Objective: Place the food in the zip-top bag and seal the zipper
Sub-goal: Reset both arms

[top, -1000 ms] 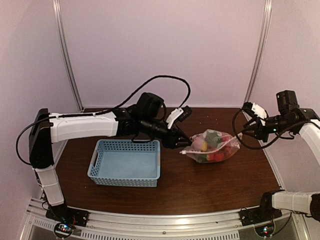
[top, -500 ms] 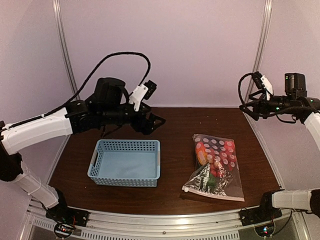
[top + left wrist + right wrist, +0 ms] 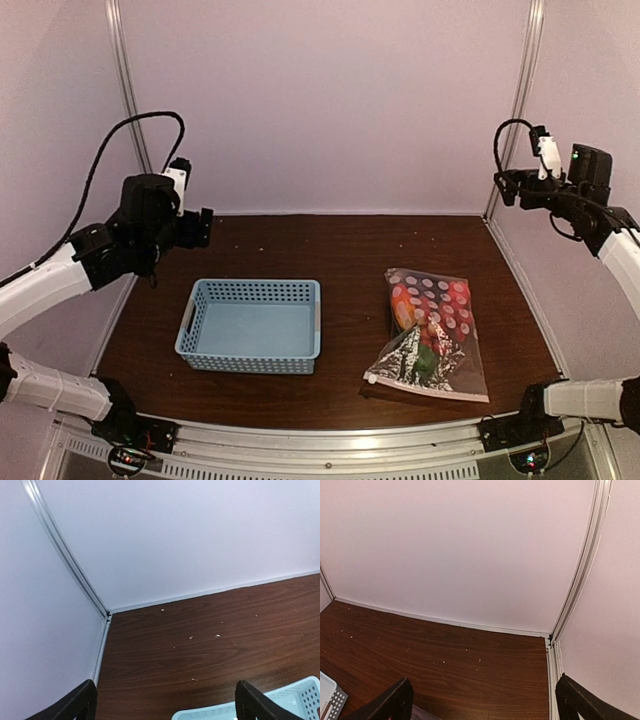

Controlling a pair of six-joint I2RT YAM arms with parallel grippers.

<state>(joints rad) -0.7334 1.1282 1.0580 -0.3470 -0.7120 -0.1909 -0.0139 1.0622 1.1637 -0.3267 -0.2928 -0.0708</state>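
Observation:
The zip-top bag (image 3: 432, 335), clear with white dots, lies flat on the table to the right of the basket. The food (image 3: 412, 303) is inside it: red and orange pieces at the far end, green ones nearer. The zipper (image 3: 440, 392) is the pale strip along the bag's near edge. My left gripper (image 3: 200, 228) (image 3: 167, 706) hangs high over the table's far left, open, with nothing between its fingers. My right gripper (image 3: 505, 185) (image 3: 485, 706) is up at the far right corner, open and empty too. Both are far from the bag.
A light-blue perforated basket (image 3: 252, 325) stands at centre left; its far rim (image 3: 300, 695) shows in the left wrist view and a corner (image 3: 330, 695) in the right wrist view. Walls and metal corner posts (image 3: 515, 110) close the back and sides. Small crumbs dot the wood.
Both grippers let go of the bag and opened. The bag dropped flat onto the table. The left arm swung back to the far left, the right arm rose to the far right corner.

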